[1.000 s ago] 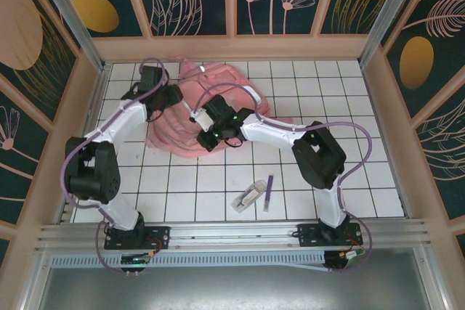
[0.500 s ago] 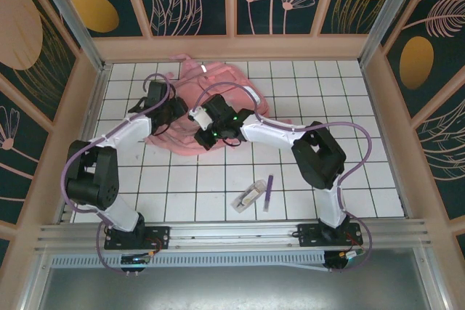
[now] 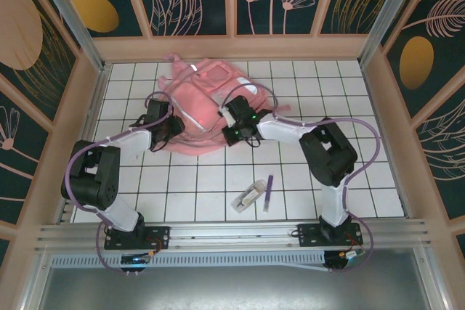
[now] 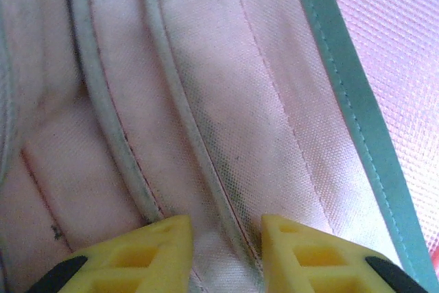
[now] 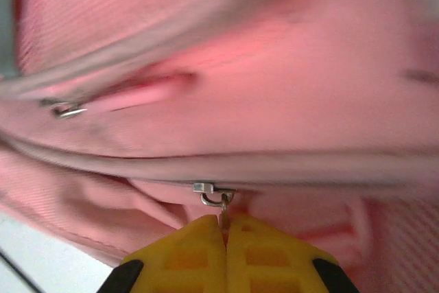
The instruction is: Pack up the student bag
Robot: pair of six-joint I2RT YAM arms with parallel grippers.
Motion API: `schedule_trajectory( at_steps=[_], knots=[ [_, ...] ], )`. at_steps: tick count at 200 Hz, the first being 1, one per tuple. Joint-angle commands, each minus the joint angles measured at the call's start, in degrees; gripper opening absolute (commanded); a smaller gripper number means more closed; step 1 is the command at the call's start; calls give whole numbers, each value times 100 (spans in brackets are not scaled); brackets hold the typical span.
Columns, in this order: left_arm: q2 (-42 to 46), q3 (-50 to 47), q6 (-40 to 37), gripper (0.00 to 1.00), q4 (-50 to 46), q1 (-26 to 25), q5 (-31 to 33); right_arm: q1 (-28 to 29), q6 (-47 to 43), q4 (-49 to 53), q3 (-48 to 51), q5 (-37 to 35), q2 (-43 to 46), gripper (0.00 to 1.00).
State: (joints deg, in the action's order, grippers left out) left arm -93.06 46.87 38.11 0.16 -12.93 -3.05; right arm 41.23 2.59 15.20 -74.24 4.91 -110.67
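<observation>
At the left, the left gripper (image 4: 226, 252) was pressed up against the near left edge of the student bag (image 3: 200, 99), which lay slumped on the white tiled table (image 3: 349, 107) towards the far side, between the two arms. In the left wrist view its yellow fingers (image 4: 154, 255) stood a little apart, with a grey piped seam (image 4: 206, 169) of the pink cloth running down into the gap between them; whether they had caught that seam or merely straddled it I cannot tell. A teal-edged band (image 4: 350, 101) ran slantwise across the fabric to the right of the seam. Further right, the right gripper (image 5: 225, 228) was at the bag's near right side, its yellow tips pressed tight together and pinching the small metal zipper pull (image 5: 223, 212) that hung from a silver slider (image 5: 206, 188) on a grey zip line. A second slider (image 5: 68, 109) showed on another zip line higher up and to the left in that view. Nearer the arm bases and well apart from the bag, a small whitish object (image 3: 248, 195) lay on the tiles with a purple pen (image 3: 268, 192) just beside it on the right.
</observation>
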Motion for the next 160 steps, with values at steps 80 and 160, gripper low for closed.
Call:
schedule_trajectory(
  at_steps=[80, 160],
  knots=[
    [-102, -439, -980, 30, -544, 227, 202, -1337, 706, 538, -773, -1391, -520, 0],
    [648, 1650, -2903, 51, -1134, -607, -1596, -1889, 1182, -785, 359, -753, 993, 45]
  ],
)
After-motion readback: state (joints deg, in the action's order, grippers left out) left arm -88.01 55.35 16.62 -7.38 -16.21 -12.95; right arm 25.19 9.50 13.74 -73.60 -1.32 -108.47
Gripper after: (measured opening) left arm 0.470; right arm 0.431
